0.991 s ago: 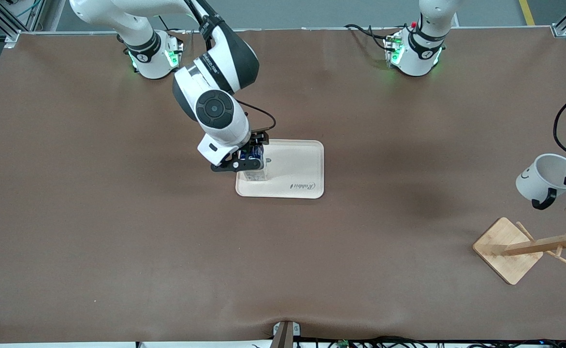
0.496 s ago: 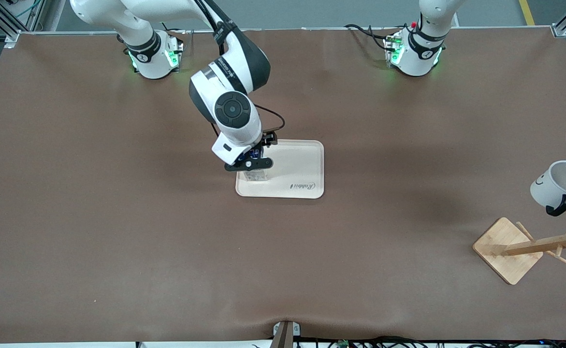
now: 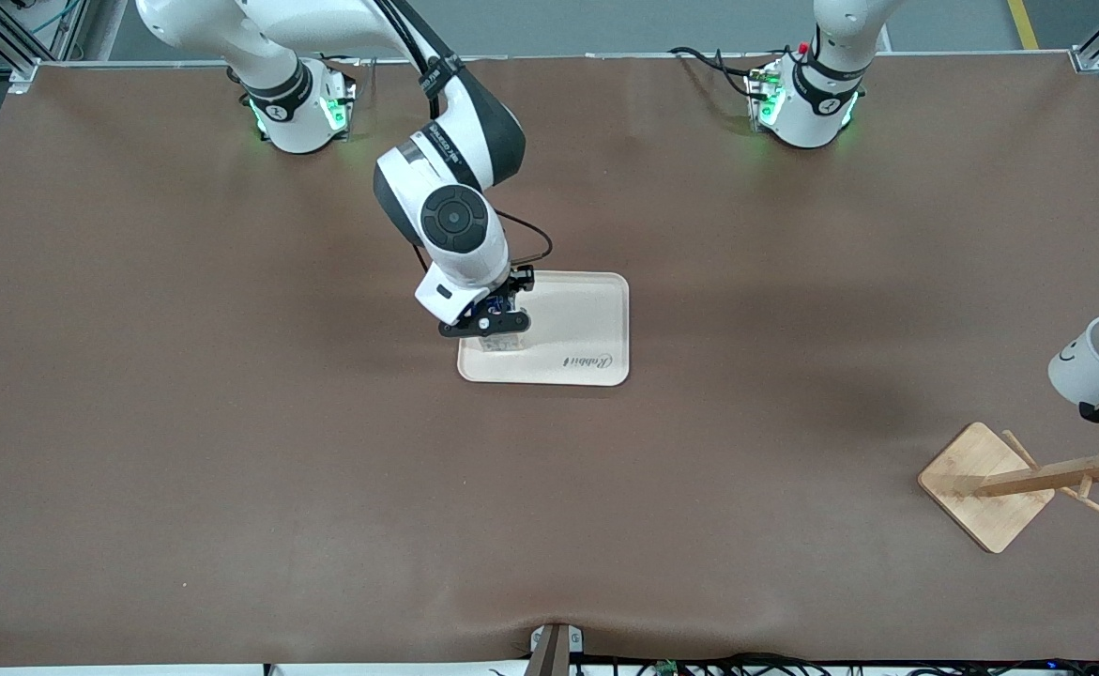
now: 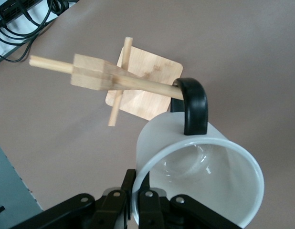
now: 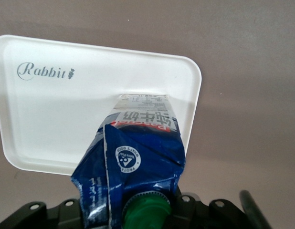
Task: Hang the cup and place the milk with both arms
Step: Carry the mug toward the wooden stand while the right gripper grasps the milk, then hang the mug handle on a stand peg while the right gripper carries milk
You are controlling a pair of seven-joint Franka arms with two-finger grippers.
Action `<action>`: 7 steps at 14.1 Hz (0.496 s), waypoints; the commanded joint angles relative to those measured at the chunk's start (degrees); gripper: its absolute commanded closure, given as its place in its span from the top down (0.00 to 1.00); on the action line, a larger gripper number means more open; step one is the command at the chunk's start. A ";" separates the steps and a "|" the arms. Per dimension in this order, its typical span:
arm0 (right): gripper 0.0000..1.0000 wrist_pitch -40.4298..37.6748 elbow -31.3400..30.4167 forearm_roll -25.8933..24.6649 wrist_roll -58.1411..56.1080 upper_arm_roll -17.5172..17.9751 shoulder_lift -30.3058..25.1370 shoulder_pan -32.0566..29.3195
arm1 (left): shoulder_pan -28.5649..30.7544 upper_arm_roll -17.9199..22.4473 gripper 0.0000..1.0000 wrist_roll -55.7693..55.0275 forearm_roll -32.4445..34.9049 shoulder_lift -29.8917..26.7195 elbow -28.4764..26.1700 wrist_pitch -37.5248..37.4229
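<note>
My right gripper [image 3: 496, 329] is closing on the milk [image 3: 502, 342], a blue and white carton with a green cap [image 5: 145, 212]. The milk is upright at the corner of the white tray [image 3: 577, 319] nearest the right arm. In the right wrist view the milk [image 5: 135, 152] has its base at the tray [image 5: 52, 119]; I cannot tell if it touches. My left gripper [image 4: 138, 202] is shut on the rim of the white cup [image 4: 200, 162]. The cup [image 3: 1095, 361] hangs tilted above the wooden rack [image 3: 1056, 474]. A rack peg [image 4: 147, 87] reaches the black handle [image 4: 194, 107].
The rack's square base [image 3: 981, 483] stands near the left arm's end of the table, nearer the front camera than the cup. The rack leans out of the front view's edge. The left gripper itself is outside the front view. Brown table [image 3: 324, 488].
The right gripper came down over the milk and began to close on it. The left gripper moved the cup toward the left arm's end of the table.
</note>
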 commanded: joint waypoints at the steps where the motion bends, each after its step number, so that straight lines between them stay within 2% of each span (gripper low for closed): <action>1: 0.00 -3.77 2.72 -0.46 0.97 -0.50 -1.20 -0.15 | -0.03 0.23 0.00 2.17 1.16 2.55 3.51 -0.17; 4: 0.00 -15.19 9.48 -0.46 1.41 -0.86 -1.20 -2.69 | 0.76 0.23 0.00 3.57 0.90 3.61 3.69 1.24; 6: 0.00 -16.09 9.85 -0.37 0.45 -0.86 -2.95 -5.85 | 1.03 0.23 0.00 3.57 0.72 4.14 3.78 1.50; 7: 0.00 -17.40 9.50 -0.46 -1.73 -0.77 -4.27 -8.13 | 0.94 0.23 0.21 3.40 0.72 4.22 3.78 2.20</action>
